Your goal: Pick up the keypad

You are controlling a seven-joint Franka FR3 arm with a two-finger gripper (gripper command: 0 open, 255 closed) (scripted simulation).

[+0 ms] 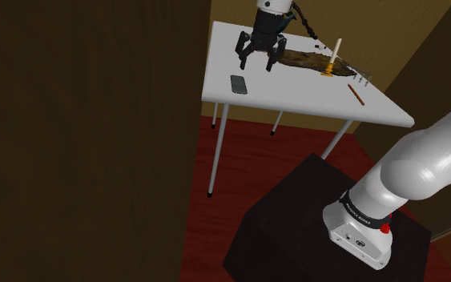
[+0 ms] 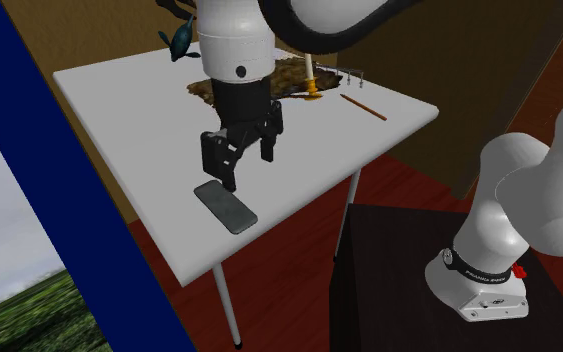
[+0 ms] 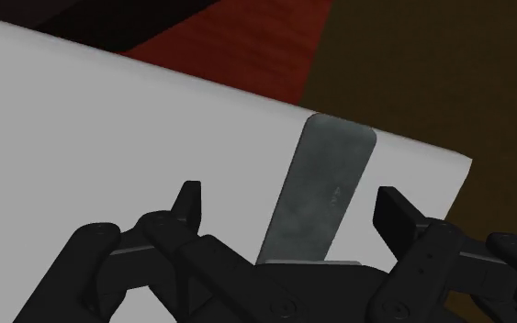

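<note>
- Two black fingers of the gripper (image 3: 291,200) are seen standing well apart in the wrist view; the jaws are released and nothing is clasped.
- The keypad (image 3: 325,188), a flat grey slab, is seen lying on the white table (image 3: 109,119) in the gap between the fingers, touched by neither.
- In the second exterior view the gripper (image 2: 244,165) is held above the table (image 2: 129,110), its fingers pointed down just beside the keypad (image 2: 224,206), which is laid flat close to the table's edge.
- In the shoulder view the keypad (image 1: 239,83) is found near the table's (image 1: 295,92) left edge, with the gripper (image 1: 256,66) just beyond it.
- A pale candle (image 1: 333,56) in a gold holder is stood upright on a ragged brown mat (image 1: 304,58) towards the back of the table, well apart from the keypad.
- A pencil (image 1: 356,93) is laid on the table near the candle, to the shoulder view's right.
- The arm's base is mounted on a dark stand (image 1: 295,232), set on a red floor (image 1: 255,160).
- A broad blue band (image 2: 59,180) is drawn across the second exterior view's left.
</note>
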